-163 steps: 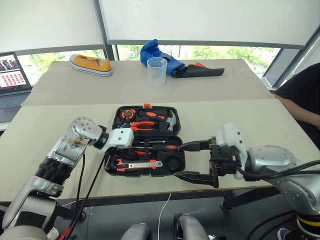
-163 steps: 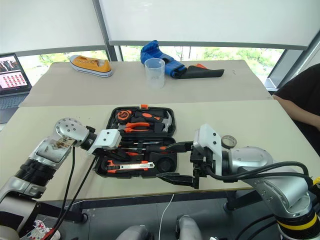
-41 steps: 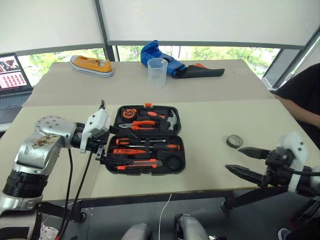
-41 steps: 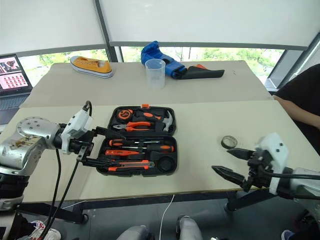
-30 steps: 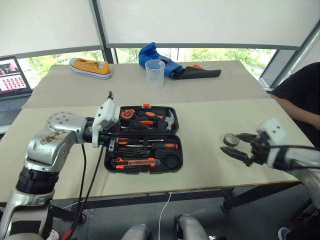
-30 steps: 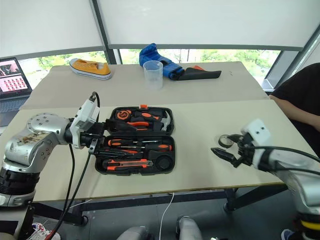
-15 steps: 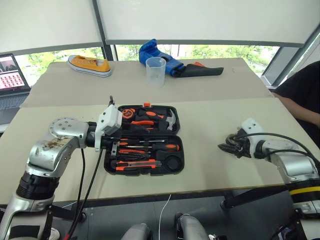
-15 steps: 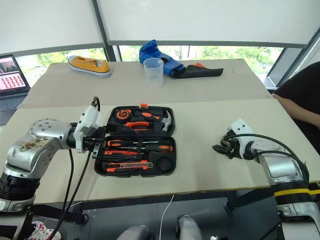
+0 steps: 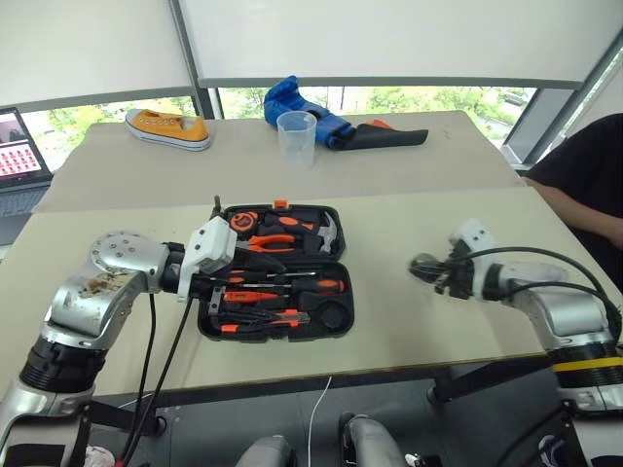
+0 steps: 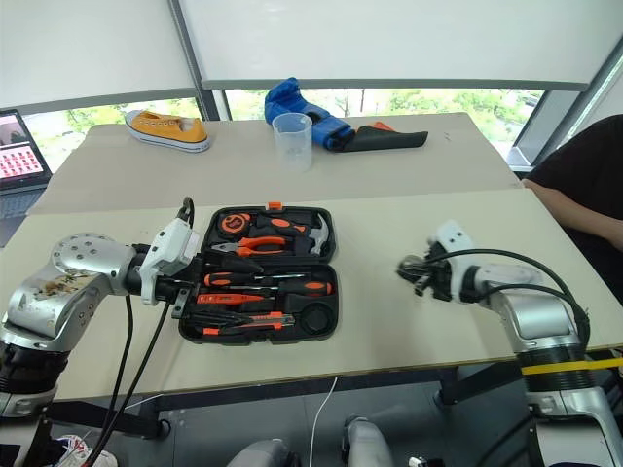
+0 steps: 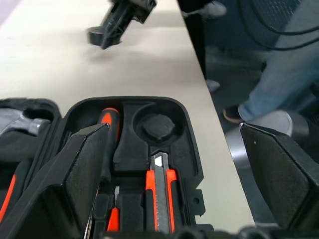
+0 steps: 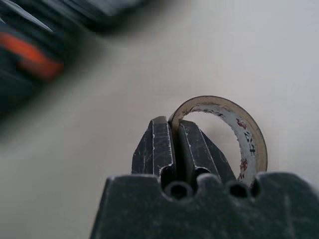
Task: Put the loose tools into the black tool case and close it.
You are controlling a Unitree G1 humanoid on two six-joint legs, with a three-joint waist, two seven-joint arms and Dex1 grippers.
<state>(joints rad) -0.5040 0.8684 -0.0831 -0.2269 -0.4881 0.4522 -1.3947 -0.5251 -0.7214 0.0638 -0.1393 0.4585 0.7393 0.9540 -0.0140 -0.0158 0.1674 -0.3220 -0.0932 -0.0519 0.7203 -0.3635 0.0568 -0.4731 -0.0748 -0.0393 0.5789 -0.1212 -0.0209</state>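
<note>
Head views: the right gripper (image 9: 425, 269), wide open beside the tape roll (image 10: 407, 267) a second ago, has pinched shut on the roll's wall and is carrying it toward the open tool case (image 9: 277, 269). The roll appears clear of the desk (image 9: 409, 321), though blur obscures this. The left gripper (image 9: 255, 280) hangs fully open, empty, over the case's left edge.

Left wrist view: the round recess (image 11: 154, 124) beside the utility knife (image 11: 160, 191) stands vacant.

Right wrist view: the fingers (image 12: 160, 144) clamp the roll's rim.

Judgement: the last loose tool is in hand; seating and closing remain.
</note>
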